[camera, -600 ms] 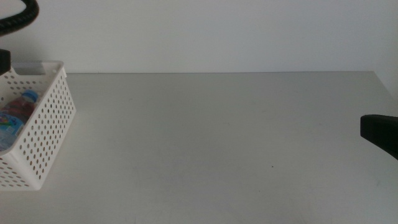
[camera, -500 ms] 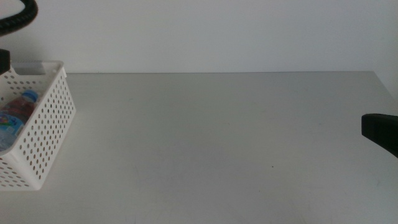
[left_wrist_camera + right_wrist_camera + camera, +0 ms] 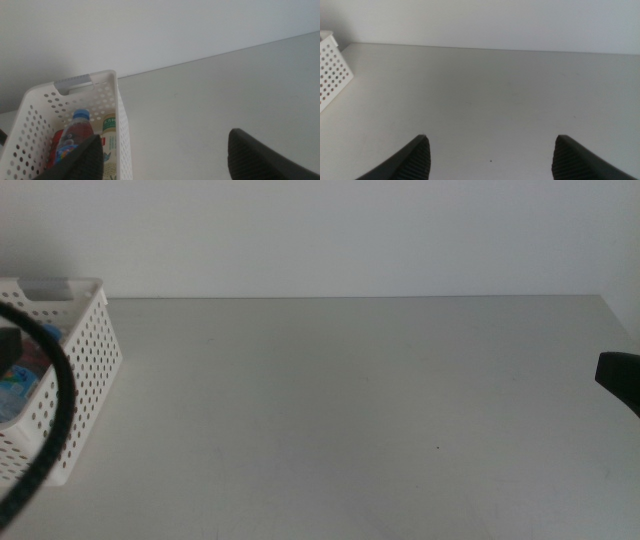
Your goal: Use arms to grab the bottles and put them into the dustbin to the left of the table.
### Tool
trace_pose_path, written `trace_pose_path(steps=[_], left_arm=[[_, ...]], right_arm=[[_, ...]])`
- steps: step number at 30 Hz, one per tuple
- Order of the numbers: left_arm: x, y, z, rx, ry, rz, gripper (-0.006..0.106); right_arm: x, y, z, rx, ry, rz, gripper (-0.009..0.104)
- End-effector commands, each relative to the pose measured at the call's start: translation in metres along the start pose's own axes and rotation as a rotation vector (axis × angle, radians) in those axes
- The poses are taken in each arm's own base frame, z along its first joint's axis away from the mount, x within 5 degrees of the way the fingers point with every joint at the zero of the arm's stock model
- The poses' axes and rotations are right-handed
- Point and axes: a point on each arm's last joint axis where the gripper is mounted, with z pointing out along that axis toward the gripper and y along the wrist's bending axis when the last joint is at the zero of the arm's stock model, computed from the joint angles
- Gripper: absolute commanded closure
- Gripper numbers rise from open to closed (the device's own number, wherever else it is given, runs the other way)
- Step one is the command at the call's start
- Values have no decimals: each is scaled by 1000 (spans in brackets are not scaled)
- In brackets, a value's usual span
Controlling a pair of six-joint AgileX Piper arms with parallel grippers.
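Observation:
The white perforated dustbin (image 3: 88, 350) stands at the table's (image 3: 350, 400) left end. In the left wrist view the bottles lie inside the dustbin (image 3: 121, 125): a blue-capped water bottle (image 3: 75, 134), a pale tea bottle (image 3: 109, 145) and a red can (image 3: 56, 150). My left gripper (image 3: 170, 160) hangs open above the dustbin's near side with nothing between its jaws. Its black cable (image 3: 52, 415) arcs across the dustbin in the middle view. My right gripper (image 3: 492, 160) is open and empty, and shows only as a dark block (image 3: 620, 378) at the right edge.
A plain white wall runs behind the table's far edge. The right wrist view catches the dustbin's corner (image 3: 332, 70) far off across bare tabletop.
The left arm's black cable has swung down across the dustbin in the middle view. The right gripper has drawn back a little toward the right edge.

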Motion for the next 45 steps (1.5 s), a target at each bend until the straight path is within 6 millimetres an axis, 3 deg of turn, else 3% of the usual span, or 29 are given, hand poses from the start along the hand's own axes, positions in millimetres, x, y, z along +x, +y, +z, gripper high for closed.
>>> trace_pose_path(steps=[1,7,16,24,30,45], left_arm=[[4,-1,-1,-17,-117,-25,19],[53,-7,-7,-29,-143,-28,19],[132,-19,-9,-29,-128,-30,19],[182,-26,-1,-28,-121,-30,19],[202,-28,7,-29,-104,-31,19],[201,-27,8,-38,-135,-31,19]], right_arm=[[-2,-8,5,21,-124,58,33],[47,-34,11,148,-181,106,33],[130,-44,-5,169,-197,106,33],[173,-50,-2,174,-213,74,33],[175,-50,-3,184,-206,51,33],[177,-55,-4,254,-163,-130,33]])
